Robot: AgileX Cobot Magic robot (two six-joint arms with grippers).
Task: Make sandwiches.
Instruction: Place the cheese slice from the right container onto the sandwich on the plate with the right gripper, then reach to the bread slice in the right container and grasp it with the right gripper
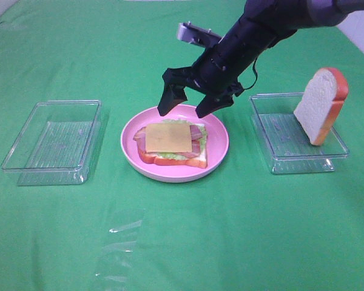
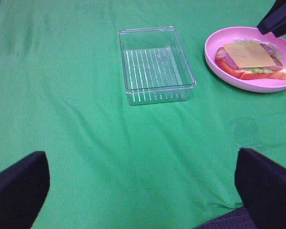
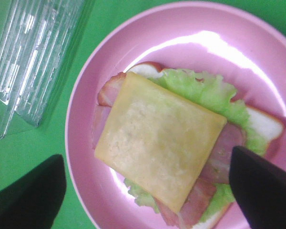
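Observation:
On the pink plate (image 1: 219, 151) lies an open-topped sandwich (image 1: 171, 143): a bread slice at the bottom, then green lettuce (image 3: 206, 90), bacon (image 3: 225, 145) and a yellow cheese square (image 3: 157, 138) on top. My right gripper (image 1: 187, 107) hangs open just above its far edge, holding nothing; in the right wrist view the right gripper (image 3: 145, 191) straddles the cheese. A second bread slice (image 1: 320, 104) leans upright in the right clear tray (image 1: 279, 154). My left gripper (image 2: 143, 195) stands open over bare cloth, well short of the plate (image 2: 214, 52).
An empty clear tray (image 1: 24, 154) sits on the left of the green cloth, and the left wrist view shows this tray (image 2: 155, 64) beside the plate. A patch of clear film (image 1: 118, 257) lies on the cloth near the front.

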